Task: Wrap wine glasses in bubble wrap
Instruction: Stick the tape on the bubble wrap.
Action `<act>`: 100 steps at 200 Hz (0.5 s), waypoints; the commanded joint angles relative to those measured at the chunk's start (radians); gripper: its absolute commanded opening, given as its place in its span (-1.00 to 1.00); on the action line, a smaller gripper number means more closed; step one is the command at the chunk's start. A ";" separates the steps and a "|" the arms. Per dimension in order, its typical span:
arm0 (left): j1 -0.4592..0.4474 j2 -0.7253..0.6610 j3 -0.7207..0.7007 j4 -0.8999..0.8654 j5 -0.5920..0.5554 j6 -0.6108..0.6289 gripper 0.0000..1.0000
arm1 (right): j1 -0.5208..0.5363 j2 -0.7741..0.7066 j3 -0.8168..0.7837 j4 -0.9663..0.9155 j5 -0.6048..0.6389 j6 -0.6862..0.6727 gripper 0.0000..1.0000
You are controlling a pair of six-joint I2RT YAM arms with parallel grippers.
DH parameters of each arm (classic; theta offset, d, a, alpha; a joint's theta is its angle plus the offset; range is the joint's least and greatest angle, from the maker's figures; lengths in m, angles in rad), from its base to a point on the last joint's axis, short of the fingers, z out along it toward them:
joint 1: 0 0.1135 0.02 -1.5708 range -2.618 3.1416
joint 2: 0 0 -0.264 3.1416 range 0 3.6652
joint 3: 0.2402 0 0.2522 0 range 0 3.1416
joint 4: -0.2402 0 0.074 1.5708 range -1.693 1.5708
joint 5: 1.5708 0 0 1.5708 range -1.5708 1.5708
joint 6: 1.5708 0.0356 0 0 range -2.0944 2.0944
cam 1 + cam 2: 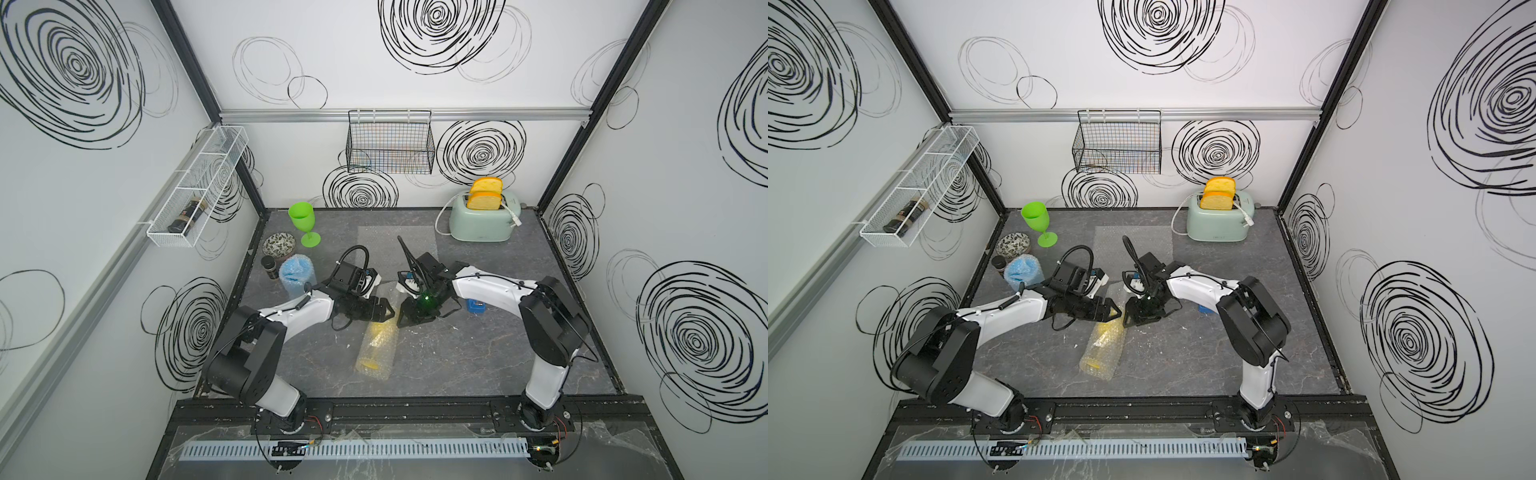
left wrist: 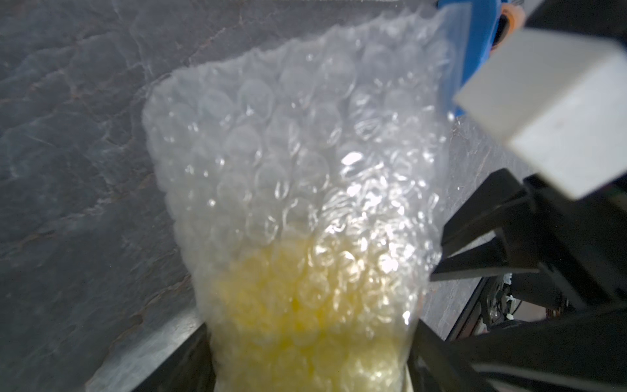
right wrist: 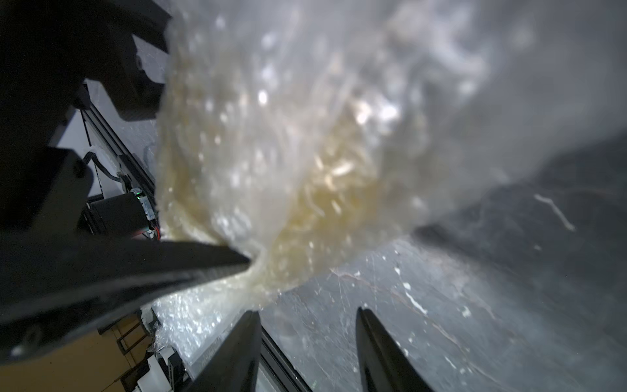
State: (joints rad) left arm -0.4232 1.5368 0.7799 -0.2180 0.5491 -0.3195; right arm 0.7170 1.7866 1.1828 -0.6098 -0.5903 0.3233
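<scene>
The yellow wine glass (image 1: 376, 345) lies on its side mid-table, rolled in bubble wrap (image 2: 298, 142). My left gripper (image 1: 390, 313) straddles the far part of that roll, and both its fingers press the wrap in the left wrist view. Just right of the roll, my right gripper (image 3: 308, 315) stands open over bare table with nothing between its fingers (image 3: 373, 342). A blue glass (image 1: 296, 274) in bubble wrap stands at the left. The green glass (image 1: 303, 222) stands bare at the back left. A flat bubble wrap sheet (image 1: 399, 241) lies behind the arms.
A blue tape dispenser (image 1: 475, 306) sits under the right forearm. A mint toaster (image 1: 482, 220) with toast stands at the back right. A patterned bowl (image 1: 279, 244) and a dark jar (image 1: 269, 266) are by the left wall. Wire baskets hang on the walls.
</scene>
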 commanded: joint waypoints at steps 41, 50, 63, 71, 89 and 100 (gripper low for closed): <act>-0.014 -0.001 0.001 -0.045 0.000 0.012 0.69 | -0.006 -0.124 -0.063 0.044 -0.027 0.046 -0.49; -0.014 -0.003 -0.002 -0.045 0.000 0.012 0.69 | -0.002 -0.136 -0.079 0.103 -0.050 0.085 -0.75; -0.013 0.000 -0.008 -0.040 -0.004 0.012 0.69 | 0.002 -0.149 -0.109 0.206 -0.084 0.145 -0.95; -0.012 0.000 -0.005 -0.042 -0.005 0.013 0.69 | 0.002 -0.146 -0.114 0.250 -0.094 0.174 -1.00; -0.013 0.000 -0.001 -0.046 -0.002 0.013 0.69 | 0.013 -0.124 -0.109 0.312 -0.101 0.211 -1.00; -0.014 0.005 -0.005 -0.043 -0.005 0.013 0.69 | 0.015 -0.104 -0.102 0.330 -0.106 0.219 -1.00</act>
State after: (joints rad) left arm -0.4255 1.5368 0.7799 -0.2184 0.5522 -0.3180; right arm 0.7185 1.6650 1.0763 -0.4107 -0.6540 0.4744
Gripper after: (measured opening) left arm 0.844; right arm 0.042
